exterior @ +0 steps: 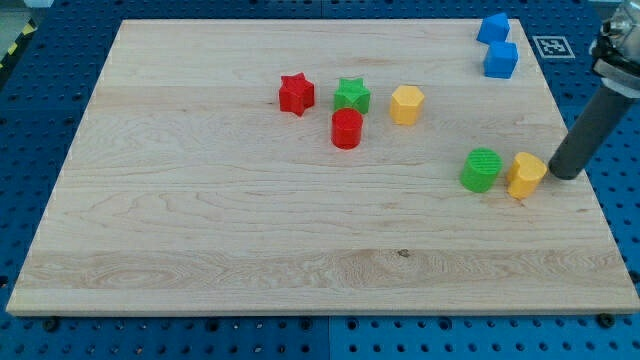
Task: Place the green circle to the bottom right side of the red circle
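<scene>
The green circle [481,169] sits on the wooden board at the view's right, with a yellow block [526,175] just off its right side. The red circle [346,129] stands near the board's middle top, well to the left of the green circle and slightly higher in the view. My tip [563,174] is at the right edge of the yellow block, close to or touching it, with the dark rod slanting up to the view's right.
A red star [296,94], a green star [352,96] and a yellow hexagon-like block [406,104] lie in a row above the red circle. Two blue blocks [493,28] [501,60] sit at the top right corner. The board's right edge [590,200] is near my tip.
</scene>
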`<move>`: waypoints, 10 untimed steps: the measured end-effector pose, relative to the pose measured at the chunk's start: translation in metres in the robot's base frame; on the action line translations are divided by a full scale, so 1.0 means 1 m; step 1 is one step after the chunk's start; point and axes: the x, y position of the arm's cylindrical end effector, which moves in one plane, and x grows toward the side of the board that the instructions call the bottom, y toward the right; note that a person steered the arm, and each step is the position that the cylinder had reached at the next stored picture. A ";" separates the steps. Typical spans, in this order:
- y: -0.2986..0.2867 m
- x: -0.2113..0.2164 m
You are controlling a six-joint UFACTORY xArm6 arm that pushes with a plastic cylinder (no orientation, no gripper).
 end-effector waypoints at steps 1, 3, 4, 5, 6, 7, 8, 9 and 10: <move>-0.027 0.000; -0.079 0.000; -0.098 0.010; -0.110 0.019; -0.116 0.031; -0.116 0.048; -0.118 0.042; -0.139 0.038; -0.171 0.038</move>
